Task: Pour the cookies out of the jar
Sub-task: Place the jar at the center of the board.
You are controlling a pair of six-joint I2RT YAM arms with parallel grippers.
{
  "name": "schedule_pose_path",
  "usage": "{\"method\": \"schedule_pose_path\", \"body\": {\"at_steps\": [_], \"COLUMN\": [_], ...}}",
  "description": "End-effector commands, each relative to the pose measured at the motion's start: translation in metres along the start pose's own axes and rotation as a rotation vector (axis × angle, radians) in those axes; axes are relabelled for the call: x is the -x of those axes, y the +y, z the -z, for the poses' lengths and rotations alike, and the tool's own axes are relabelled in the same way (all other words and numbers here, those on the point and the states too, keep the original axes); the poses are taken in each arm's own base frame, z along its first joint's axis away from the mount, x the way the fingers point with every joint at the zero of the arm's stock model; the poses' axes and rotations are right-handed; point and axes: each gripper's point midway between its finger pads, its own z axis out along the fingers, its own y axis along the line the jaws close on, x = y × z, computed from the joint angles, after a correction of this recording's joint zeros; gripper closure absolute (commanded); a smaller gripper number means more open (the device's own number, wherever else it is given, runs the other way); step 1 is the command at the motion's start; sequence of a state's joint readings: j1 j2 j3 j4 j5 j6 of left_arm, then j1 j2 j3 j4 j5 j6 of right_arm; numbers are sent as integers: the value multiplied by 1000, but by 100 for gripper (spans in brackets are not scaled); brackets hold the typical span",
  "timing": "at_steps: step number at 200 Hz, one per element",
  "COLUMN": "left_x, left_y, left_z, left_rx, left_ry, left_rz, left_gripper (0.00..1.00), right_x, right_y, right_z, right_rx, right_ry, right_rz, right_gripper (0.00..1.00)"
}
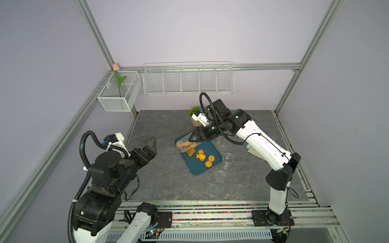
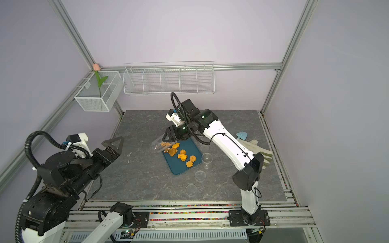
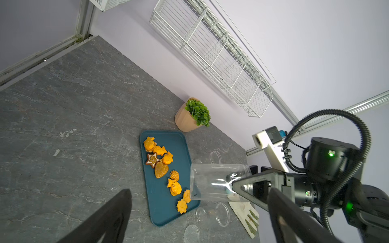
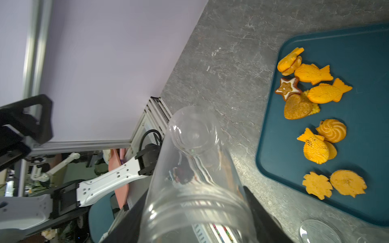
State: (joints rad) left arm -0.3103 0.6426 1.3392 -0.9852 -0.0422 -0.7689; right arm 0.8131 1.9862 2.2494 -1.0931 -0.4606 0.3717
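Observation:
My right gripper [image 1: 194, 136] [image 2: 167, 136] is shut on the threaded neck of the clear jar [image 1: 185, 146] [image 2: 159, 145] [image 3: 212, 182] [image 4: 195, 168]. The jar slants down above the far left corner of the teal tray [image 1: 202, 168] [image 2: 179, 168] [image 3: 166, 208] [image 4: 368, 52], its bottom pointing away from the gripper. Both wrist views show it empty. Several orange-golden cookies [image 1: 201, 156] [image 2: 182, 156] [image 3: 162, 160] [image 4: 315, 101] lie on the tray: fish, star, heart, swirl and flower shapes. My left gripper [image 1: 150, 145] [image 2: 114, 145] hangs open left of the tray, holding nothing.
A potted plant [image 1: 194, 111] [image 3: 192, 114] stands behind the tray. Clear cups and lids [image 1: 228, 157] [image 1: 220, 175] [image 1: 212, 189] sit right of and in front of the tray. A glove [image 2: 259, 151] and a blue heart-shaped thing [image 2: 242, 135] lie at the far right. Wire baskets [image 1: 188, 80] hang on the back wall.

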Motion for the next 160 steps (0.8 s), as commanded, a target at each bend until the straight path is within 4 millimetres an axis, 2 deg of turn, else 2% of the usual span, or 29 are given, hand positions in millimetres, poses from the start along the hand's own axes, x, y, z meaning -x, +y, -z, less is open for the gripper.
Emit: {"method": "schedule_pose_path", "body": {"at_steps": [1, 59, 104, 160], "left_x": [-7, -20, -23, -17], "left_y": [14, 33, 40, 51], "left_z": [10, 24, 28, 36], "left_rx": [51, 91, 115, 180], "left_ry": [16, 23, 32, 4], "left_rz": [-25, -23, -44, -67], "left_gripper": [0, 0, 0, 0], "right_x": [-12, -13, -13, -37], "right_y": [-8, -14, -22, -35], "right_z": [-14, -62, -86, -108], "right_rx": [-101, -172, -262, -375], "right_ry": [72, 115, 120, 208], "right_rz": [54, 93, 168, 246], "right_gripper": [40, 40, 40, 40]}}
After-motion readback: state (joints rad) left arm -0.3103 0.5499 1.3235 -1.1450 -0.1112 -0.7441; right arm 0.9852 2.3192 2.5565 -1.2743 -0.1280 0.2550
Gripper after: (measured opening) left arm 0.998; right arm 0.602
